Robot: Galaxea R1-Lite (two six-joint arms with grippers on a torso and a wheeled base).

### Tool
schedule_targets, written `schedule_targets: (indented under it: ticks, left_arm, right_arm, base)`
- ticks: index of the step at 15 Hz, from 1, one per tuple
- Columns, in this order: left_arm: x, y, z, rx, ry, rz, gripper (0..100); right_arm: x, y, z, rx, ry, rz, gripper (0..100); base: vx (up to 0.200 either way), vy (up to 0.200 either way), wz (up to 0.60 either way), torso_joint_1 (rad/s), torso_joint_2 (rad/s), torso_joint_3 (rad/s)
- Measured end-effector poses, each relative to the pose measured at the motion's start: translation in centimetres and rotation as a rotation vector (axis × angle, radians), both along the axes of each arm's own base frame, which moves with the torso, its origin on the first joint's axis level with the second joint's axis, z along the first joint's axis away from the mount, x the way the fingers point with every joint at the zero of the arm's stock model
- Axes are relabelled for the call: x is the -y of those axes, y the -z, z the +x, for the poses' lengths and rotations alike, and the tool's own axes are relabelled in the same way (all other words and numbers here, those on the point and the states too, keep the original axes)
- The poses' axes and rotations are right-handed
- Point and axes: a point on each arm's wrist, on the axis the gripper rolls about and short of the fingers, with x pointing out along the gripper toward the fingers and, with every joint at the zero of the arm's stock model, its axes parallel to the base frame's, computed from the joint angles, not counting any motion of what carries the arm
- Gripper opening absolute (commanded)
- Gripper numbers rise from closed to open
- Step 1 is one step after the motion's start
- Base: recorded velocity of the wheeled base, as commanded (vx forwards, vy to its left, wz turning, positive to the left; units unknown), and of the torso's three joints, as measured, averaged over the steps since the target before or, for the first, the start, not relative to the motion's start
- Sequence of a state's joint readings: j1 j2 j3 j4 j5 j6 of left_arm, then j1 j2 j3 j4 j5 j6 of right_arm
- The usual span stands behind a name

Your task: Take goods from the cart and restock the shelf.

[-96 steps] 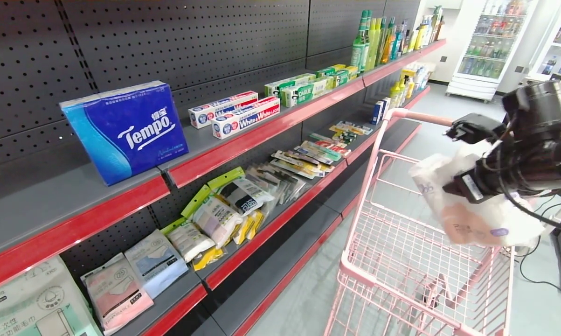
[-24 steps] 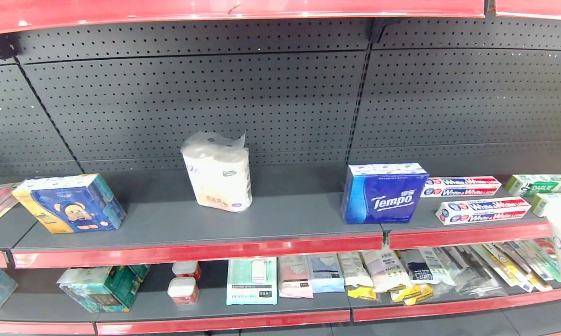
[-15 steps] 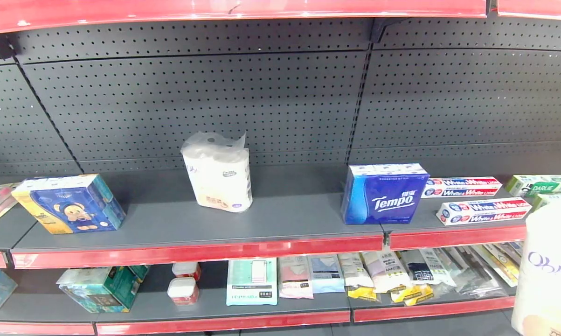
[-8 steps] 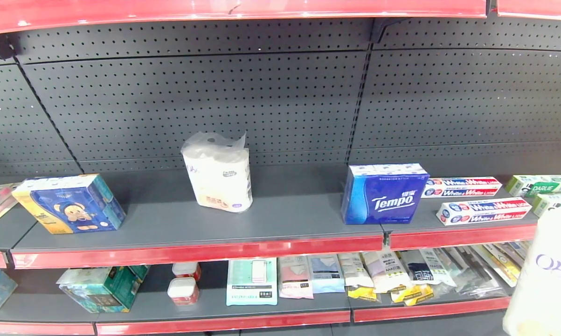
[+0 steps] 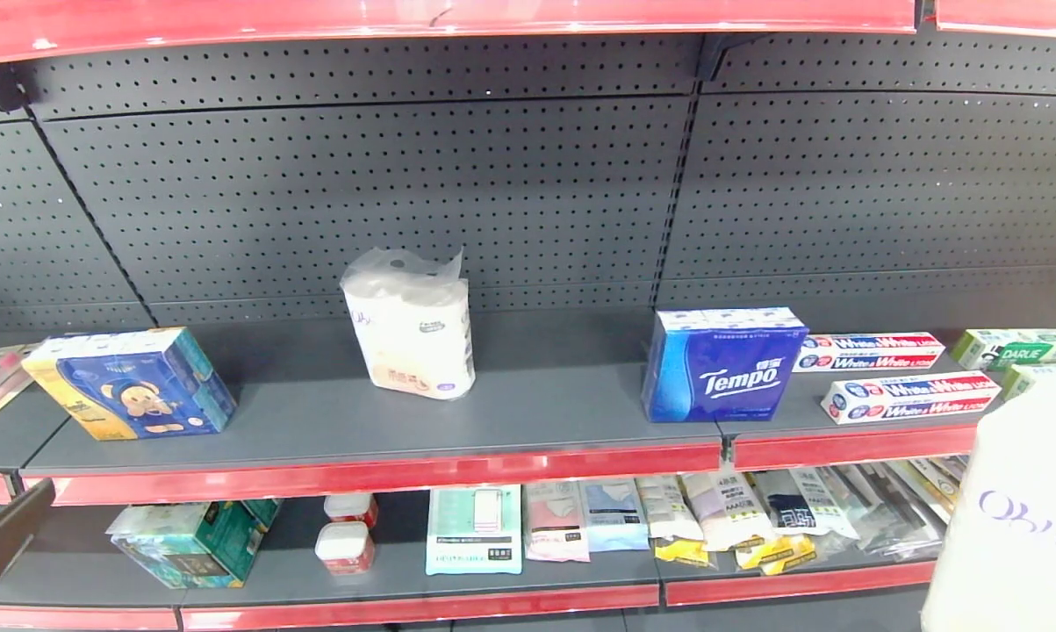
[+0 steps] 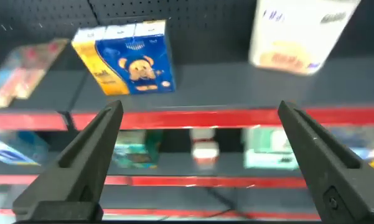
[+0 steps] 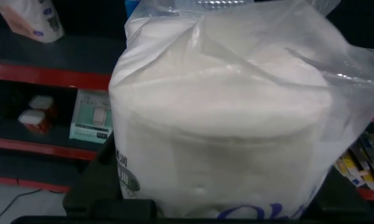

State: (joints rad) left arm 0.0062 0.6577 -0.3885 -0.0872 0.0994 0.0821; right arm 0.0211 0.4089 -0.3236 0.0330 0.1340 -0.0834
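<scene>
A plastic-wrapped pack of white toilet rolls (image 7: 230, 118) sits between the dark fingers (image 7: 93, 183) of my right gripper (image 7: 218, 186), which is shut on it. In the head view this pack (image 5: 1010, 518) hangs at the lower right, in front of the shelf's red edge (image 5: 369, 474). A matching pack (image 5: 409, 329) stands upright on the grey middle shelf (image 5: 528, 404). My left gripper (image 6: 199, 165) is open with nothing between its fingers, in front of the shelf edge. One of its fingers (image 5: 1, 540) pokes in at the lower left.
On the middle shelf lie a blue-and-yellow tissue box (image 5: 132, 382) at the left, a blue tissue pack (image 5: 721, 364) and toothpaste boxes (image 5: 905, 395) at the right. The shelf below holds several flat packets (image 5: 580, 518) and a teal box (image 5: 194, 535). Bare shelf lies beside the standing pack.
The camera has swung from the pink cart to the shelf. The held pack has moved left and further into the head view at the lower right. A left gripper finger has appeared at the lower left.
</scene>
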Motion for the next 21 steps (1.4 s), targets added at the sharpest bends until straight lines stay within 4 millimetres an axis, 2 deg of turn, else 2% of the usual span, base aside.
schedule_targets:
  ticks: [4,6,9,13,17,21]
  left_arm:
    - [0.2,0.7,2.6,-0.126,0.103,-0.009,100]
    - [0.2,1.0,4.7,-0.162,0.163,-0.032,100]
    - [-0.4,1.1,9.4,-0.138,0.227,-0.041,100]
    - [-1.6,2.1,15.1,-0.185,0.429,-0.081,100]
    - [-3.7,1.8,20.7,-0.134,0.568,-0.025,100]
    - [-4.9,1.9,25.5,-0.096,0.667,-0.022,100]
  right_arm:
    - [0.0,-0.5,0.5,-0.011,0.0,-0.003,0]
    - [0.0,-0.8,0.6,-0.013,0.012,-0.003,0]
    - [0.1,-1.3,1.1,-0.023,0.038,-0.002,0]
    - [0.2,-2.5,2.1,-0.037,0.084,-0.008,0]
    - [0.2,-2.6,2.8,-0.069,0.086,-0.024,0]
    - [0.2,-2.5,3.3,-0.092,0.097,-0.038,0]
  base:
    - [0.0,0.0,0.0,0.0,0.0,0.0]
    - [0.0,0.0,0.0,0.0,0.0,0.0]
    - [0.0,0.0,0.0,0.0,0.0,0.0]
    - [0.0,0.0,0.0,0.0,0.0,0.0]
    - [0.0,0.0,0.0,0.0,0.0,0.0]
    - [0.0,0.0,0.0,0.0,0.0,0.0]
